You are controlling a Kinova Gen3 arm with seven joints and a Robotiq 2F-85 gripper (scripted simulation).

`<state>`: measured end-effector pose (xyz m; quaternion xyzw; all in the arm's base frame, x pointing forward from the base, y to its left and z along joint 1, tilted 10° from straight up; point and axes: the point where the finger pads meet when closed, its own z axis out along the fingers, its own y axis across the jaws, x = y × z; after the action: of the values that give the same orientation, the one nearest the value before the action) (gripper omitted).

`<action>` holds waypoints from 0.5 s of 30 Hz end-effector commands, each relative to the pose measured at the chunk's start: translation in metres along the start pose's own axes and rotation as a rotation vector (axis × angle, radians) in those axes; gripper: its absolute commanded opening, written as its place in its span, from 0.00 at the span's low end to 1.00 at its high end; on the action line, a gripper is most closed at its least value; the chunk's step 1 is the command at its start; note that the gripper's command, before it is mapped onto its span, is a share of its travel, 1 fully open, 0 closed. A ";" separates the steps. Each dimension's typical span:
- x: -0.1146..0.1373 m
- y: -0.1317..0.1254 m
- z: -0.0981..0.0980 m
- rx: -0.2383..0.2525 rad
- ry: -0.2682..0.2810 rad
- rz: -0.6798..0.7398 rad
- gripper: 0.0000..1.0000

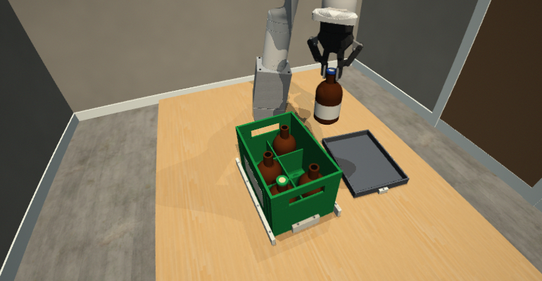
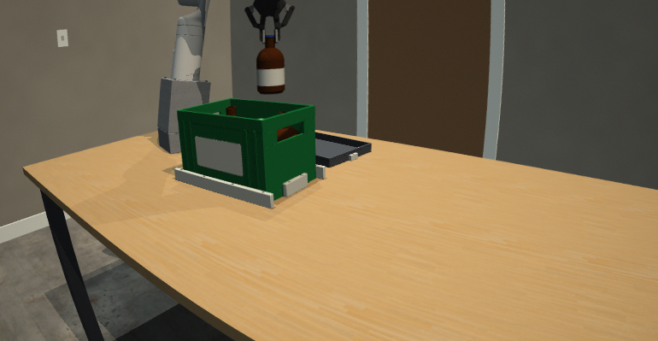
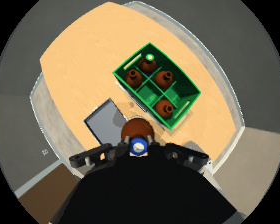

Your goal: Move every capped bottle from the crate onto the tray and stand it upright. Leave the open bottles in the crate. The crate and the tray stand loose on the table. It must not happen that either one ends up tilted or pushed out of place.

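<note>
My gripper [image 1: 331,73] [image 2: 269,37] [image 3: 138,141] is shut on the neck of the blue-capped brown bottle [image 1: 328,94] [image 2: 270,58] [image 3: 137,129]. The bottle hangs upright in the air, above table height and behind the tray's far edge in the top view. The dark grey tray [image 1: 388,160] [image 2: 346,160] [image 3: 97,134] is bare. The green crate [image 1: 303,216] [image 2: 290,159] [image 3: 185,120] holds a green-capped bottle [image 1: 281,180] [image 3: 149,58] in its near corner and three open bottles. The exterior view mostly hides the crate's inside.
White strips [image 1: 255,201] [image 2: 220,186] stand along the crate's sides, with a white block [image 1: 305,223] [image 2: 295,185] at its near end. A small white block [image 1: 383,190] [image 2: 353,155] sits at the tray's near edge. The arm's grey base [image 1: 271,89] [image 2: 183,108] stands behind the crate.
</note>
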<state>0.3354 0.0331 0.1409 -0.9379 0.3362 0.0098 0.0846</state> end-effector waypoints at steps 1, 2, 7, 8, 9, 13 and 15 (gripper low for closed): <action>-0.005 -0.006 0.000 -0.001 0.002 -0.013 0.00; -0.006 -0.008 0.000 -0.001 0.002 -0.013 0.00; -0.010 -0.012 0.000 -0.001 0.002 -0.015 0.00; -0.009 -0.011 0.000 0.000 0.002 -0.007 0.00; -0.011 -0.013 0.000 0.000 0.002 -0.007 0.00; -0.016 -0.019 0.000 0.000 0.002 -0.010 0.00; -0.019 -0.022 0.000 0.000 0.002 -0.011 0.00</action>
<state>0.3345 0.0557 0.1447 -0.9378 0.3368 0.0096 0.0844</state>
